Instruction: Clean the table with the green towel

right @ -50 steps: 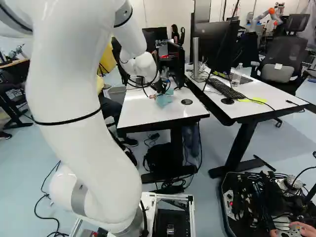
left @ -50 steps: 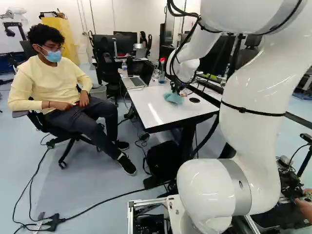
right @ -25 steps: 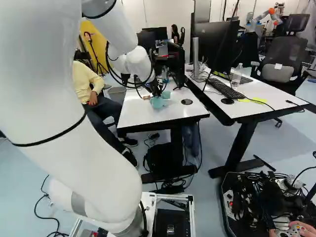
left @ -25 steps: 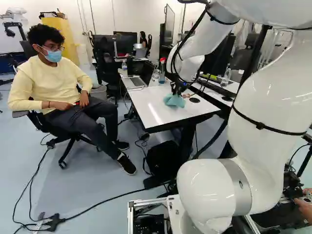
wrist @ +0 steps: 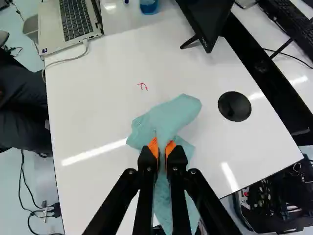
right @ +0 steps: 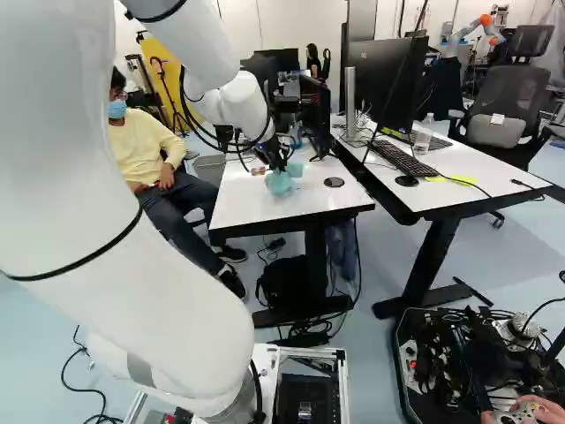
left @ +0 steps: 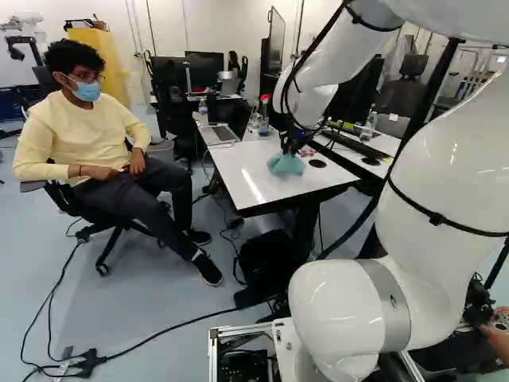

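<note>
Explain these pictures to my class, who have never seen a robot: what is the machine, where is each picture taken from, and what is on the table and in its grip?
The machine is one white robot arm on a moving base. Two pictures look past it from cameras on the base, to its left and right; they show the same scene. The third looks along the gripper from the wrist.

The gripper's orange-padded fingers pinch the green towel from two sides over the white table. Also there are a laptop, a black disc and a small red mark.
</note>
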Robot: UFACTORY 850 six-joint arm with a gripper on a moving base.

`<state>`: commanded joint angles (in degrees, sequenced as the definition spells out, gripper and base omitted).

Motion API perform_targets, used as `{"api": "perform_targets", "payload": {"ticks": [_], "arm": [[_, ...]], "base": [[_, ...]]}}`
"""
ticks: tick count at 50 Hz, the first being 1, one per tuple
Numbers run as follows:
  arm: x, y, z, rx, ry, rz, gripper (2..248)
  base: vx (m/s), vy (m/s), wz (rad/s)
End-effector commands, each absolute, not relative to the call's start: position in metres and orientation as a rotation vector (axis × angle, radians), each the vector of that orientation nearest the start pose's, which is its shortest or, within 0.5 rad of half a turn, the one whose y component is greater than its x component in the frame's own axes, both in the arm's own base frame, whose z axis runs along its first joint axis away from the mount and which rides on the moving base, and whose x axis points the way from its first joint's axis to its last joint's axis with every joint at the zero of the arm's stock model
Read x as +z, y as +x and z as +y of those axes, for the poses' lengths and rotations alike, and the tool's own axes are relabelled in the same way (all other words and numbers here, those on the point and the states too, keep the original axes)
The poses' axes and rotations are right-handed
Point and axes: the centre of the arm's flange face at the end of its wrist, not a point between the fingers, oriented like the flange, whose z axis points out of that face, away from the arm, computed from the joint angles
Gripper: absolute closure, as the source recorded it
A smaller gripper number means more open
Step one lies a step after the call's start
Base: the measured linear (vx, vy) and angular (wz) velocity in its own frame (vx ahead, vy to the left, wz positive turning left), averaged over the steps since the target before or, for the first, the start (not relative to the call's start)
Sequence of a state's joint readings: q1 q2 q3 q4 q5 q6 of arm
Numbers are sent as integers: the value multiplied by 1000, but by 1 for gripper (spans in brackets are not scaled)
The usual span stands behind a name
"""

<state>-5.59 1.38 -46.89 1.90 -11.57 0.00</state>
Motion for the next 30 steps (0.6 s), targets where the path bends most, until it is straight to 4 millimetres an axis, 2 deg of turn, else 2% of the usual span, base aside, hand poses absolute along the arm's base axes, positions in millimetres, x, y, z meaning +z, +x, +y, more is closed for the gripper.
{"api": "perform_targets", "payload": {"ticks": [14,30], "arm": [[510,465,-48,-995,-2991,203,213],[514,494,-68,-1091,-2969,250,213]], "base": [[0,0,0],[0,0,0]]}}
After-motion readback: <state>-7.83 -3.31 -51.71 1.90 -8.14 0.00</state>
